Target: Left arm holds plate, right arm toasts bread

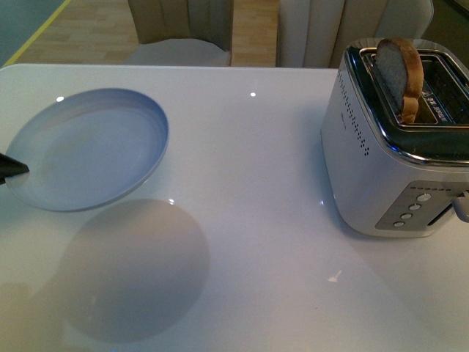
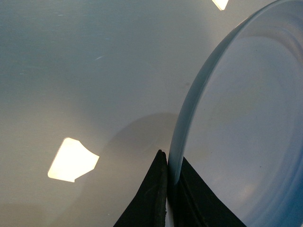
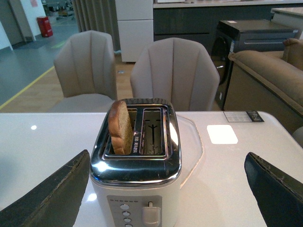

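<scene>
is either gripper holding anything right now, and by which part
The left gripper pinches the plate by its rim; the right gripper is open, holding nothing.

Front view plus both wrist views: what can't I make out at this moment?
Left gripper: front view, all but a black tip cut off by the left edge.
Bread: lower part hidden inside the toaster slot, front and right wrist views.
Plate: left wrist view, far side cut off by the frame edge.
Buttons: markings too small, right wrist view.
</scene>
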`<state>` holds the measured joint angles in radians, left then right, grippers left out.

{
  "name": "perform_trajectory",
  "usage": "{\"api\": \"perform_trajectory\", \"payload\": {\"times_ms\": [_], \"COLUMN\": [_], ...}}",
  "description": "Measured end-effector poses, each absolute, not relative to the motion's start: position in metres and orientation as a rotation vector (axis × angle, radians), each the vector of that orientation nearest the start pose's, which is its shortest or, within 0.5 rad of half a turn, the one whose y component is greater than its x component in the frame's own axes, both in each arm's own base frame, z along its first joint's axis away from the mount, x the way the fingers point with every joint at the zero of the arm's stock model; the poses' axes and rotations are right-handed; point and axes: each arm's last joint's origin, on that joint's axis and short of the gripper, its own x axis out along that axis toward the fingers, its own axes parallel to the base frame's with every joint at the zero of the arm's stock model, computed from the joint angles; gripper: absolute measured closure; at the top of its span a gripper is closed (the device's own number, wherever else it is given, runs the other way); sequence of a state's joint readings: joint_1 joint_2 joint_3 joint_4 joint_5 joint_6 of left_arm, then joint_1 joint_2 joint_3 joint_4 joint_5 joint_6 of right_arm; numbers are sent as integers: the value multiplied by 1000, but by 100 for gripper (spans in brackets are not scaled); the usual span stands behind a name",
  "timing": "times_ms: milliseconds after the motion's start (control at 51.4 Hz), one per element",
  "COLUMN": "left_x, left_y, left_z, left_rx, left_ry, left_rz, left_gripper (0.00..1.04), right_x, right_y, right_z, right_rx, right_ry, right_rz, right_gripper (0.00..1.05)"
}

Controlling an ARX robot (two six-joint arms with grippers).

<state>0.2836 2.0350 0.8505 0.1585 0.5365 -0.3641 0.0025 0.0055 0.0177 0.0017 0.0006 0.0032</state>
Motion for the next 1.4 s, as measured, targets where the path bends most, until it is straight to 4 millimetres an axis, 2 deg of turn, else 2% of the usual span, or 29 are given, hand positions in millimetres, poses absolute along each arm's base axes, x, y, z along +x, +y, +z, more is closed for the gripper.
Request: {"api": "perform_trajectory", "payload": {"times_ms": [233,603,991,1050,1127,1244,1322,1400], "left_x": [331,351,346,347,348,349,352,353], "left_y": [109,127,136,136,134,133,133,133], "left_z": [25,-12,-29,-30,-31,-28,-20,0], "left_rx": [-761,-735,-748,-747,-749,-746,-729,-703], "left_ry": [1001,1019,1045,1046,1048,1042,1020,976], "left_rz": [8,14,39,38,28,20,26,24], "left_gripper": [102,102,102,93,75,59,45,27], "right_x": [97,97,97,97,97,97,97,97], "right_y": [0,0,0,0,0,0,0,0], "right_z": [169,169,169,169,169,169,169,169], "right_rx": [3,3,3,3,3,3,3,3], "right_ry": [-14,-14,-14,-14,-14,-14,-14,-14], "right_rz": [2,2,2,2,2,2,2,2], "right_gripper": [9,9,9,9,9,9,9,9]}}
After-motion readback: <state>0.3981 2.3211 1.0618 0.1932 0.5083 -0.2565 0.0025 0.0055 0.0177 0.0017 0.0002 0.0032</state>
